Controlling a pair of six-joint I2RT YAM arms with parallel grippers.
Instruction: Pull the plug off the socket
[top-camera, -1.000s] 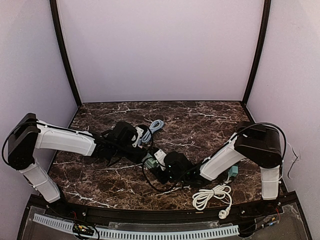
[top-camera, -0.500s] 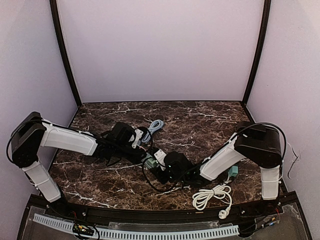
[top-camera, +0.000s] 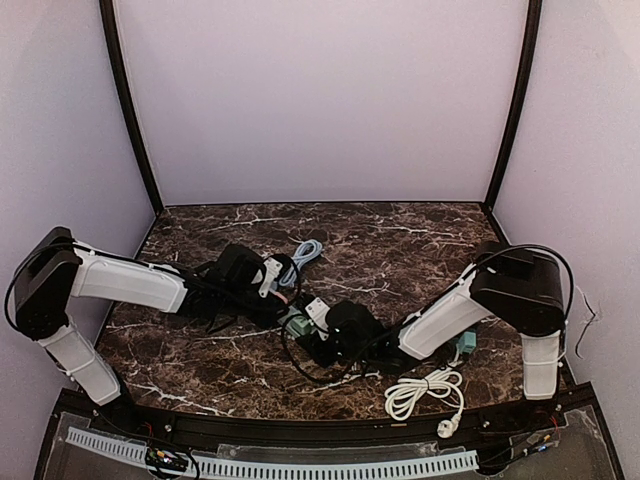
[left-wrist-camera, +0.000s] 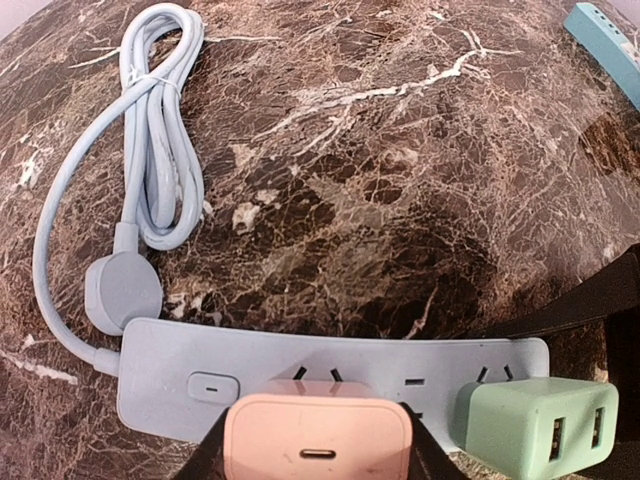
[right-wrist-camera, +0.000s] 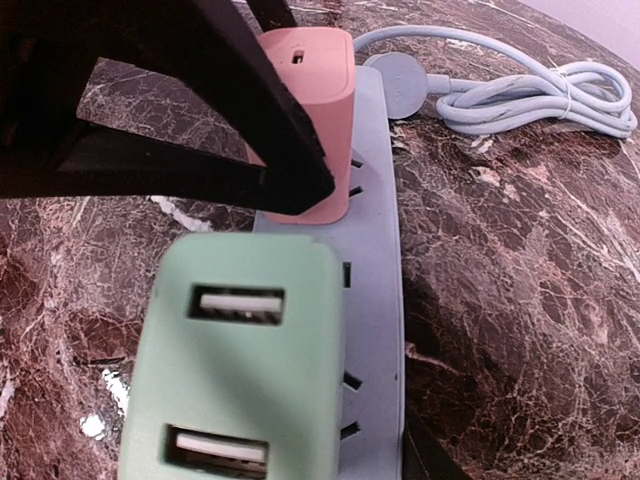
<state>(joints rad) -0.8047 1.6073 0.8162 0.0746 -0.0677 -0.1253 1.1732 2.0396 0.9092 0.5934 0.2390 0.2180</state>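
A light-blue power strip (left-wrist-camera: 420, 360) lies on the marble table. A pink plug (left-wrist-camera: 318, 440) stands in its socket. My left gripper (left-wrist-camera: 318, 452) is shut on that plug, a black finger (left-wrist-camera: 205, 462) pressed to each side. The right wrist view shows the same pink plug (right-wrist-camera: 315, 110) against a left finger (right-wrist-camera: 230, 90). A green USB plug (right-wrist-camera: 235, 350) sits in the strip's (right-wrist-camera: 375, 300) near end. My right gripper (right-wrist-camera: 320, 455) is shut across that end. One finger (right-wrist-camera: 430, 462) lies along the strip's edge, the other is hidden under the green plug.
The strip's blue cord (left-wrist-camera: 160, 150) lies coiled beside it, with its round plug (left-wrist-camera: 122, 290) on the table. A white coiled cable (top-camera: 425, 390) and a small teal object (top-camera: 467, 343) lie at the front right. Both arms meet low at mid-table.
My left gripper's jaws have closed in onto the pink plug. The left wrist has shifted slightly left and back. The right arm has held still.
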